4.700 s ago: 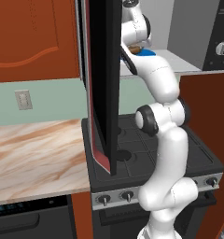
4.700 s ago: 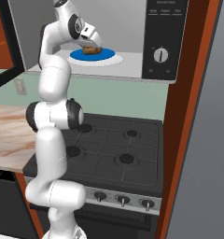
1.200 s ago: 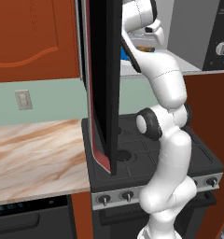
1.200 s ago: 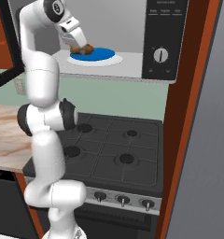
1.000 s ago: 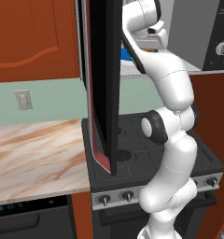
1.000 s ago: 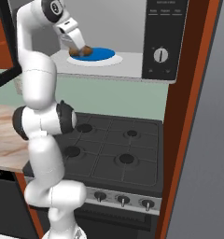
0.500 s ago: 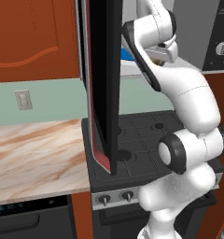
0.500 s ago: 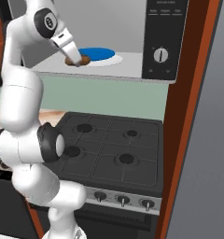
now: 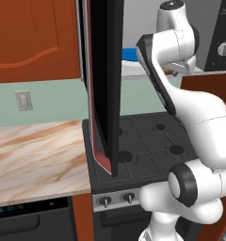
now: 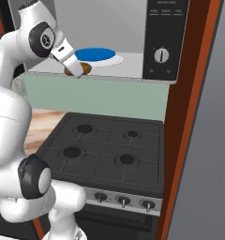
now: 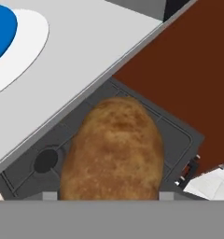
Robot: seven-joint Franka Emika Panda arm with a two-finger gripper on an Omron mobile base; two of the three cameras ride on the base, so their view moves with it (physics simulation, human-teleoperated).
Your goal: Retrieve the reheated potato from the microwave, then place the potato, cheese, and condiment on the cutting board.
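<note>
The black gas stove lies nearest, its four burners bare, with a row of knobs along its front edge. To its left runs the marbled countertop. Above the stove, the pincer holds the potato between its two fingers, just outside the front lip of the microwave and clear of its floor; in the hand view the tan-brown potato hangs over the stove grate, with the pale microwave floor off to the far left. The microwave's black glass door stands swung wide open on the left, edge-on in the left base view. Farther in, a blue plate rests on the white turntable inside the cavity. The control panel with its round white knob sits at the right
</note>
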